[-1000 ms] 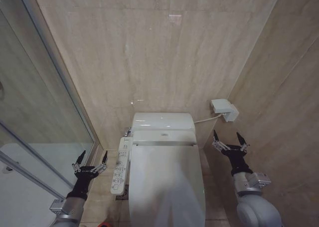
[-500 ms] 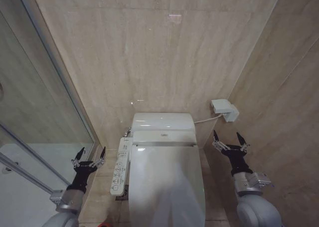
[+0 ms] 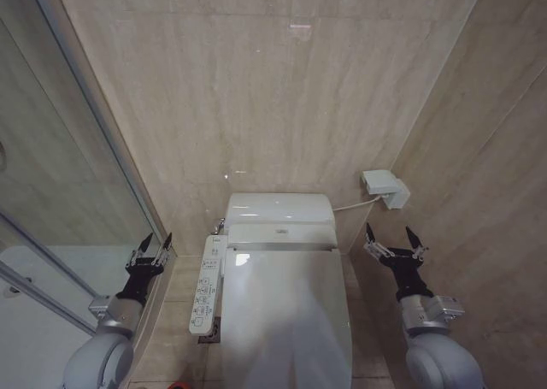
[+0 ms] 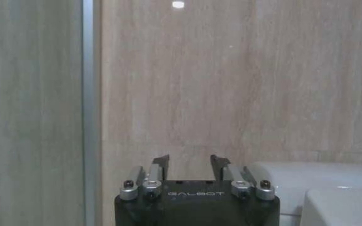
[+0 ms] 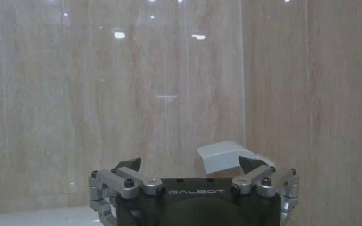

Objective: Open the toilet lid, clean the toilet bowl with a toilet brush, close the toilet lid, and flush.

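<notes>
Toilet lid [image 3: 286, 312] down, centre. Left gripper [image 3: 151, 250] open, empty, hard by the glass door [image 3: 60, 192]; right gripper [image 3: 393, 246] open. Risk: left arm clips glass swinging in.

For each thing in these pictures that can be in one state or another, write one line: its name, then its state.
toilet lid: closed, lying flat over the bowl.
left gripper: open, empty, beside the glass shower door.
right gripper: open, empty, raised right of the toilet.
</notes>
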{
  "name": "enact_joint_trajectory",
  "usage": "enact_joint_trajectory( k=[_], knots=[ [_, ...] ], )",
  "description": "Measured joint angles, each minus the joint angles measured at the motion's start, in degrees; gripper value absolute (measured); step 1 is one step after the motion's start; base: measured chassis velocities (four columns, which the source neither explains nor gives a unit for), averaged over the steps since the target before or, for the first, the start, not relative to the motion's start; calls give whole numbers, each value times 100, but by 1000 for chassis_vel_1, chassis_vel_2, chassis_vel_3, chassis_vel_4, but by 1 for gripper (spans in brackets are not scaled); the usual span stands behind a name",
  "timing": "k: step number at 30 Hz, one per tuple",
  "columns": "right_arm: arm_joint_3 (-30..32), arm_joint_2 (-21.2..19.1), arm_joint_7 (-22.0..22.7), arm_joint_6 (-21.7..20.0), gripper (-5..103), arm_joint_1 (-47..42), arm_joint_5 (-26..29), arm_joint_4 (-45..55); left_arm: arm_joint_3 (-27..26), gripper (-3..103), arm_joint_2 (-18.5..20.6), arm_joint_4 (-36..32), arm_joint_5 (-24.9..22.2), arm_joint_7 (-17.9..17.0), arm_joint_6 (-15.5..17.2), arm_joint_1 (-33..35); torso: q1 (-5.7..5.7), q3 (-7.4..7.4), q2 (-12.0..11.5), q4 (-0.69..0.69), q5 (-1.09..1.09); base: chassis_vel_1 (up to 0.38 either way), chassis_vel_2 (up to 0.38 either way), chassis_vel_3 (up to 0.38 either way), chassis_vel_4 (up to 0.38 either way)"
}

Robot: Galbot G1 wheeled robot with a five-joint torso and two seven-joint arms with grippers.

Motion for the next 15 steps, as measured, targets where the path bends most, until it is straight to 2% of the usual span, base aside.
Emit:
enact_joint_trajectory(
  k=[1, 2, 10, 11, 15],
  knots=[
    [0, 0, 0, 0, 100, 0, 0, 0, 29, 62, 69, 52, -87, 33, -4, -61, 0, 0, 0, 0, 0, 0, 0, 0, 0],
    [0, 0, 0, 0, 100, 0, 0, 0, 60, 36, 161, 124, -181, 74, -20, -130, 0, 0, 0, 0, 0, 0, 0, 0, 0],
    [0, 0, 0, 1, 100, 1, 0, 0, 211, 36, 642, 714, -392, 209, -172, -599, 0, -1, 0, 0, 0, 0, 0, 0, 0],
    [0, 0, 1, 0, 100, 0, 0, 0, 234, 8, 705, 806, -425, 228, -177, -688, 0, 0, 0, 0, -1, 0, 0, 0, 0],
    [0, 0, 0, 0, 100, 0, 0, 0, 398, 8, 893, 1243, -578, 365, -264, -1188, 0, -1, 0, 0, -1, 0, 0, 0, 0]
  ],
)
